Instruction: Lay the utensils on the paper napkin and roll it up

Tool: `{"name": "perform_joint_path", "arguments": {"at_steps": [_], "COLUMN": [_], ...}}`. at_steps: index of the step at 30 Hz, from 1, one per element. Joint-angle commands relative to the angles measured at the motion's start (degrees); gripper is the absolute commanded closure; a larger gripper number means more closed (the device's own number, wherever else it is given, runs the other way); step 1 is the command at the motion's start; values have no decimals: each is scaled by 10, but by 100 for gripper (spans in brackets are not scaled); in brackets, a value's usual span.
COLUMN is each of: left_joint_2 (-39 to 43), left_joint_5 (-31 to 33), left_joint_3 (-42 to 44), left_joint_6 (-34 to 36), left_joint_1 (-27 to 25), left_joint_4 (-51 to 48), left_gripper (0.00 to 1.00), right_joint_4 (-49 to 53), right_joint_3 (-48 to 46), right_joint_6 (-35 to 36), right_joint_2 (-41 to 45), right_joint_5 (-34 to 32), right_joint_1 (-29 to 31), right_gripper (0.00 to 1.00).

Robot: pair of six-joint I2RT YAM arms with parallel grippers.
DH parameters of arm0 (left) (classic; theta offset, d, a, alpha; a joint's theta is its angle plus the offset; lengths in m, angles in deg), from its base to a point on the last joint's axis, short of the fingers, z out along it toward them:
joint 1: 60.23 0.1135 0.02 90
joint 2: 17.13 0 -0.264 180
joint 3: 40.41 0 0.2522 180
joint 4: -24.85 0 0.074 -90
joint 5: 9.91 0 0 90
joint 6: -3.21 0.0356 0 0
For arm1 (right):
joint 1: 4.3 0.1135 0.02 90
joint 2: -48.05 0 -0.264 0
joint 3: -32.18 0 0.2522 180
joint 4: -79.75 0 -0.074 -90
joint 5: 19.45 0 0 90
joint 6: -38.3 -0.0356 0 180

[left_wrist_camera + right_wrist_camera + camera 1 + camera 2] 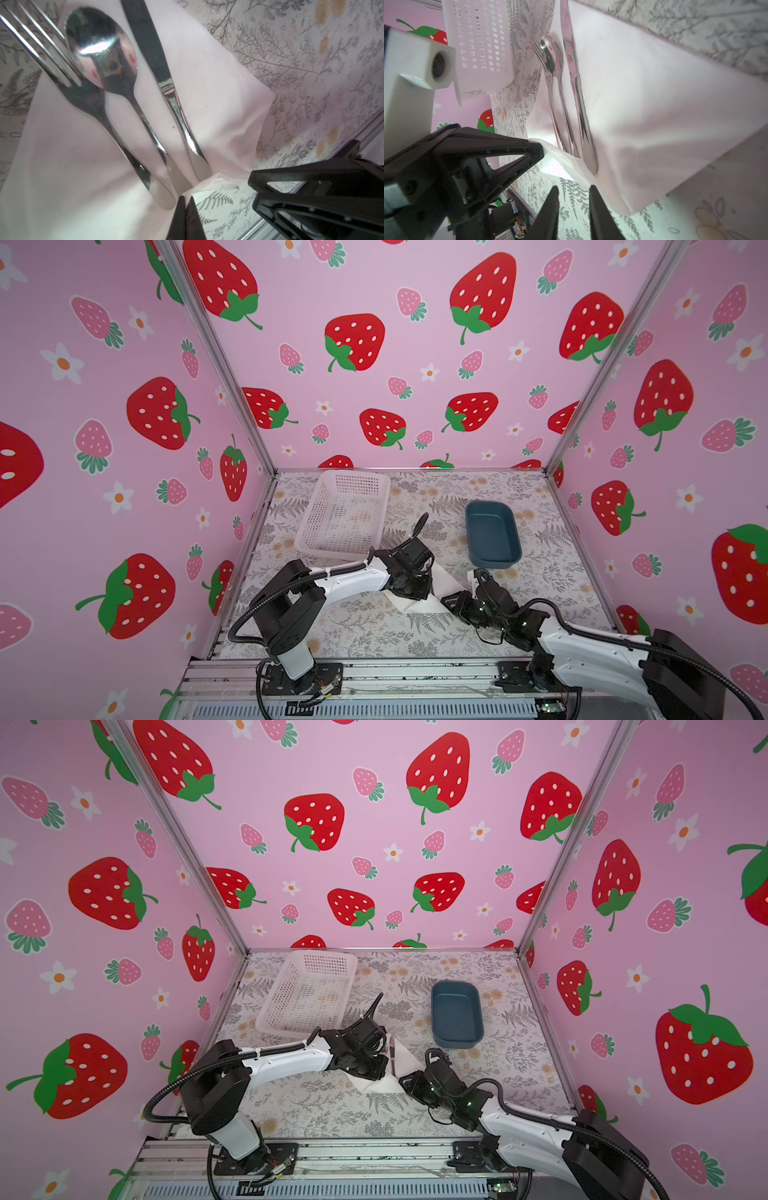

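The left hand [185, 202] is clenched on the edge of the paper napkin [218, 104], pinching up a small fold of it right at its fingertips. Just beyond that pinch, the fork [85, 99], the spoon [101, 49] and a table knife [147, 41] lie side by side on the napkin. Their handle ends are toward the hand and their heads point away. The right hand [573, 188] sits just beside the left one, its fingers parted with nothing between them and its tips at the same napkin edge. Farther off, beyond the left hand, a white perforated basket [311, 514] stands on the leaf-printed bench [374, 630].
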Motion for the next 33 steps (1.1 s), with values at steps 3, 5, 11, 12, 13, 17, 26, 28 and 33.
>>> {"name": "perform_joint_path", "arguments": {"at_steps": [3,5,11,12,13,17,26,28,33], "left_joint_2": [-13,-14,-24,-26,-29,-38,-32,-34,-40], "left_joint_5": [23,27,24,23,21,22,26,26,22], "left_joint_3": [-25,-24,-27,-30,-36,-48,-45,-44,-48], "left_joint_6": [8,4,0,-3,-5,-8,-5,-5,-8], "left_joint_1": [-2,-2,-2,-1,-1,-2,-2,-2,-2], "left_joint_4": [-22,-22,-18,-15,-16,-22,-28,-28,-27], "left_gripper": [99,99,99,100,99,99,99,99,99], "right_joint_4": [8,-13,-14,-14,-14,5,106,106,114], "right_joint_3": [13,12,37,40,43,57,62,55,55], "right_joint_6": [70,72,98,100,101,102,105,100,92], "right_joint_2": [5,-7,-55,-63,-73,-101,-91,-90,-95], "right_joint_5": [11,29,59,61,63,52,-18,-16,-25], "right_joint_1": [-2,-2,-2,-2,-2,-2,-3,-3,-3], "right_gripper": [74,76,79,80,80,82,80,80,79]}}
